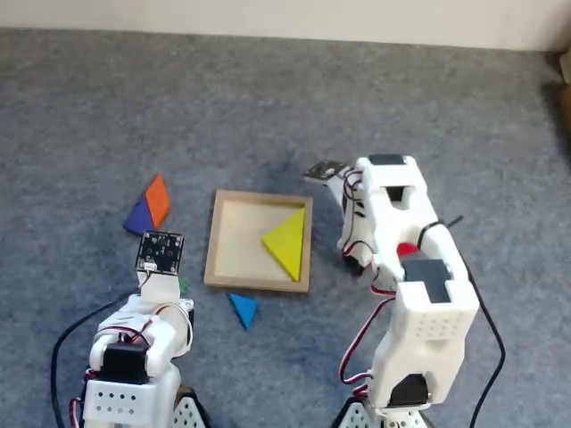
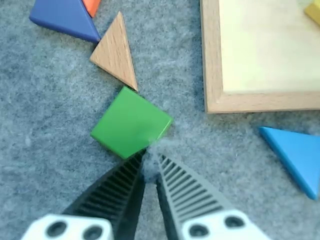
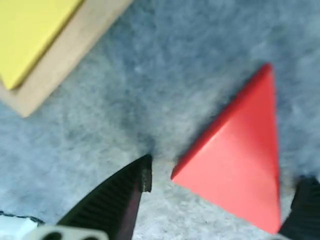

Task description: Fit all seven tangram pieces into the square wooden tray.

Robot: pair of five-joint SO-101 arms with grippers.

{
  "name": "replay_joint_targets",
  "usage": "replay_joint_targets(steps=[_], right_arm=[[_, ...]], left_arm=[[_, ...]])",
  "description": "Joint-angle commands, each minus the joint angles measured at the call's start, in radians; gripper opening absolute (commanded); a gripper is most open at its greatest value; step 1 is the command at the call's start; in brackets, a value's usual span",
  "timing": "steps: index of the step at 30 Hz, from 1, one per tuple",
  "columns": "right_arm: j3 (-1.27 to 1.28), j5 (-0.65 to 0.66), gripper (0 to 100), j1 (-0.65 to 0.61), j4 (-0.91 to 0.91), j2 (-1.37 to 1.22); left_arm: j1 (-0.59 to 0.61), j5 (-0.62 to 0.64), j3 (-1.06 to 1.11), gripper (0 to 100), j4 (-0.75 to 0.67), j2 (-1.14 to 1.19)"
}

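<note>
Right end effector (image 3: 225,187) open, low astride red triangle (image 3: 235,155); left end effector (image 2: 152,158) closed.

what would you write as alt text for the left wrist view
The left gripper, shut, points at a corner of a green square on grey carpet. A wooden triangle lies just beyond the square, with a dark blue triangle farther off. A tray corner and a light blue triangle lie off to one side.

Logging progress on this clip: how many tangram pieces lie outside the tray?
6. Orange piece, dark blue triangle, wooden triangle and green square left of the tray; light blue triangle off its near edge; red triangle between the right jaws.
</note>
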State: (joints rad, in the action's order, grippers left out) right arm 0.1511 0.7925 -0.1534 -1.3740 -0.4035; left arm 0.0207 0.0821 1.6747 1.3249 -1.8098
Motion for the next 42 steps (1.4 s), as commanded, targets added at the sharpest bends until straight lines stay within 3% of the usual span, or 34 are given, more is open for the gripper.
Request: replay_joint_targets(steps=[1, 6, 28, 35, 42], right_arm=[[0.001, 0.02, 40.7, 0.056, 0.045, 0.045], [0.024, 0.074, 34.0, 0.059, 0.048, 0.045], [0.064, 0.155, 33.4, 0.076, 0.113, 0.016], [0.062, 0.153, 22.0, 0.074, 0.124, 0.008], [0.071, 0.155, 21.6, 0.07, 0.081, 0.136]], left_arm=[[-0.001, 0.005, 0.021, 0, 0.006, -0.008], [-0.001, 0.005, 0.021, 0, 0.006, -0.008], [-0.001, 0.005, 0.021, 0, 0.006, -0.008], [-0.001, 0.005, 0.021, 0, 0.006, -0.008], [-0.001, 0.005, 0.021, 0, 0.006, -0.008]])
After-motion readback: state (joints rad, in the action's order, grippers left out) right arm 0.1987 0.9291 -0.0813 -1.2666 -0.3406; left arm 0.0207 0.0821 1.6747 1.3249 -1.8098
